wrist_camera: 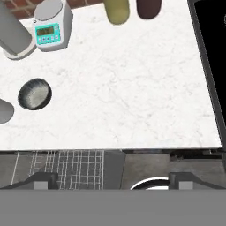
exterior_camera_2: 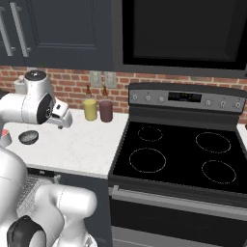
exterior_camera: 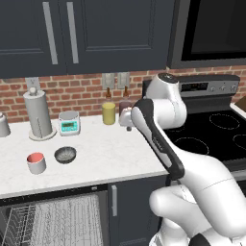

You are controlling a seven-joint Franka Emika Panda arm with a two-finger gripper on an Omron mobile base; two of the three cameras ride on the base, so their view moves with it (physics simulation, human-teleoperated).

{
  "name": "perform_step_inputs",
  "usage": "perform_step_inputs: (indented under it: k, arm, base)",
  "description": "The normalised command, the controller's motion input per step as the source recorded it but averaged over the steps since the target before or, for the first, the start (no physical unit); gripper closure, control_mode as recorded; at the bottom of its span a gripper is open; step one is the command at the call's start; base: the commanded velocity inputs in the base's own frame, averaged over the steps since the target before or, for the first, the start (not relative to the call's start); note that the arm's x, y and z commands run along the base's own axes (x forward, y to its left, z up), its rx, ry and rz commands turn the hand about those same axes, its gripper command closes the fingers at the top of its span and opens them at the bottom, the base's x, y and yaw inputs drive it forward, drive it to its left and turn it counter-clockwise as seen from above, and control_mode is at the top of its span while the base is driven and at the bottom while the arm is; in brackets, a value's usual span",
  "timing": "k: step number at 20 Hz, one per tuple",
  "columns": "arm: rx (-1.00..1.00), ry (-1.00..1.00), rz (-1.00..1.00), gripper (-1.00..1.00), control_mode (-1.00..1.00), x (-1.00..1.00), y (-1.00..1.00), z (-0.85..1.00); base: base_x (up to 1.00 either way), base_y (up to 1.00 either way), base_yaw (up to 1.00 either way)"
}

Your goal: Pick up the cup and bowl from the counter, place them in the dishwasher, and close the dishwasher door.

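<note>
- Cup [exterior_camera: 36, 163]: short and stubby, pale grey-white outside, red-pink inside, upright near the front left of the desk [exterior_camera: 110, 153], just left of the bowl and apart from it.
- Bowl [exterior_camera: 65, 154]: small, shallow, round, dark grey with a speckled metallic sheen; seen from above in the hand view [wrist_camera: 35, 93] as a dark rim around a lighter grainy centre, resting on bare stone.
- Desk: white slab, faintly veined like marble, with a thick front edge; ends at the right against the black glass stovetop [exterior_camera_2: 178, 157].
- Dishwasher [exterior_camera: 53, 218]: below the front edge, under the cup and bowl, standing open, with a white wire rack of fine grid visible inside; same grid shown in the hand view [wrist_camera: 66, 170].
- Claw [wrist_camera: 112, 178]: spread wide, holding nothing, two dark tips far apart at the bottom of the hand view; hanging above the front edge of the desk, well right of the bowl.
- Further back by the brick wall: a grey upright paper-towel roll [exterior_camera: 38, 115] on a round base, a small kitchen scale [exterior_camera: 69, 123] with a teal display, a yellow bottle [exterior_camera: 109, 113] and a maroon bottle [exterior_camera_2: 105, 110] side by side.
- Above: dark navy cabinet doors [exterior_camera: 86, 33] with long silver vertical handles.
</note>
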Motion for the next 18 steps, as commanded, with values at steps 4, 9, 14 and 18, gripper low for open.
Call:
perform_step_inputs:
  k: [4,9,14,18]
  arm:
    - [0.0,0.13,0.0,-1.0,-1.0,0.01,0.34,-0.36]
    - [-0.02,0.1,0.0,-1.0,-1.0,0.0,0.59,-0.3]
    - [-0.03,0.1,0.0,-1.0,-1.0,0.12,0.62,-0.22]
    - [-0.03,0.1,0.0,-1.0,-1.0,0.41,0.46,-0.14]
  base:
    - [0.0,0.0,0.0]
    - [0.0,0.0,0.0]
    - [0.0,0.0,0.0]
    - [0.0,0.0,0.0]
